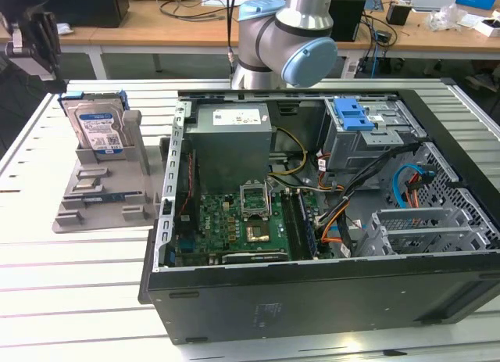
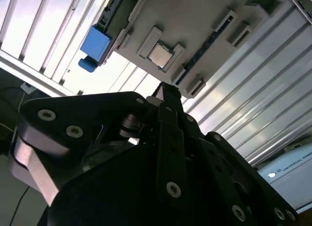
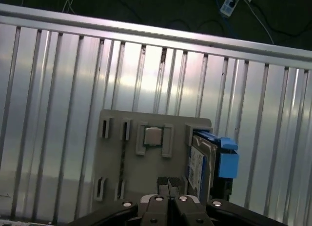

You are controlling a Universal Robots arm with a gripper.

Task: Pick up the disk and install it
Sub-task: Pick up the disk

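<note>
Gripper (image 3: 168, 182) pinched shut, empty, over holder (image 3: 131, 172). Disk (image 1: 97, 126) stands upright in holder slot (outside case (image 1: 312, 292)). Risk: descent w/ jaws shut or off-ctr likely hits blue rail (image 3: 228, 162), tips disk.

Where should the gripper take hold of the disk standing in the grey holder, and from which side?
Probably the upper part of the disk, pinched across its flat faces, coming down from above. It stands on edge in the grey holder, whose slot hides its lower part and leaves the top free.
</note>
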